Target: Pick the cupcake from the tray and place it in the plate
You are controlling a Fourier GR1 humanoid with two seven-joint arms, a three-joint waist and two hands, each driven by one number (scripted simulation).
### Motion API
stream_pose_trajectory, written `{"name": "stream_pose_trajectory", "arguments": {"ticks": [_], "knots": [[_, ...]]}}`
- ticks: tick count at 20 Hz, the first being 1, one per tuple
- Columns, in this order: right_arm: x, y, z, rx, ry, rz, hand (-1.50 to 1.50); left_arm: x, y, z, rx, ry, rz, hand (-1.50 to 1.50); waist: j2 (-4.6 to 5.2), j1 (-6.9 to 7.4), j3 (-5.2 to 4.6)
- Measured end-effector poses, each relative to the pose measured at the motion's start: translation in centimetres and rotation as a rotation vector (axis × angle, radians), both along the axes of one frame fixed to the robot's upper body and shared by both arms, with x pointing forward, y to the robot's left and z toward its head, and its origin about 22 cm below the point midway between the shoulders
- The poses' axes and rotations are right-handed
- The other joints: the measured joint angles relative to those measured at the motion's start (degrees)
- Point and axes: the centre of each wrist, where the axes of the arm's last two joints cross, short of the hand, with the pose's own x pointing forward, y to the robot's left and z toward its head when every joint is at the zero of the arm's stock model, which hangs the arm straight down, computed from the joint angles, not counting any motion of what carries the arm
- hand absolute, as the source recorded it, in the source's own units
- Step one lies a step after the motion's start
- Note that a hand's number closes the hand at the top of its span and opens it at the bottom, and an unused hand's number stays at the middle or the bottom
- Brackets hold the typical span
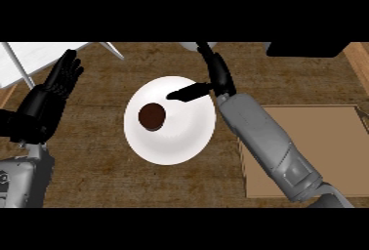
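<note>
A dark brown cupcake (152, 116) sits on the white plate (184, 141), left of the plate's middle. My right hand (216, 80) hangs over the plate's upper right rim, fingers straight and pointing up the view, thumb stretched left over the plate. It holds nothing and stands apart from the cupcake. The brown tray (317, 151) lies at the right, partly under my right forearm, with nothing showing on it. My left hand (54, 90) rests open at the left edge, fingers up.
The wooden counter (93, 161) spreads around the plate. A white object (36, 58) fills the upper left corner. A black object (306, 48) sits at the upper right, beside a wooden edge (358, 63).
</note>
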Motion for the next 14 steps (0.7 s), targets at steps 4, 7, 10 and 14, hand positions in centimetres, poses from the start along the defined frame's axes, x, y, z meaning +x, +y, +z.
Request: {"name": "stream_pose_trajectory", "arguments": {"ticks": [4,7,10,14], "knots": [[0.7,-4.4,-1.1,0.034,-0.016,-0.001,-1.50,-0.3,-0.4,-0.1,-0.005,0.000,0.011,0.00,-0.11,-0.55,0.00],[1.0,-7.7,-1.6,0.036,-0.028,0.008,-1.50,-0.7,0.1,-0.3,-0.001,-0.002,0.012,0.00,-0.18,-0.79,0.00],[1.4,-11.2,-1.6,0.029,-0.036,0.015,-1.50,-0.5,0.8,-0.4,-0.001,-0.002,0.020,0.00,-0.17,-0.90,-0.01],[1.2,-15.2,-1.6,0.012,-0.044,0.020,-1.50,-1.1,1.0,-0.3,-0.005,0.001,0.021,0.00,-0.26,-1.00,-0.01]]}}
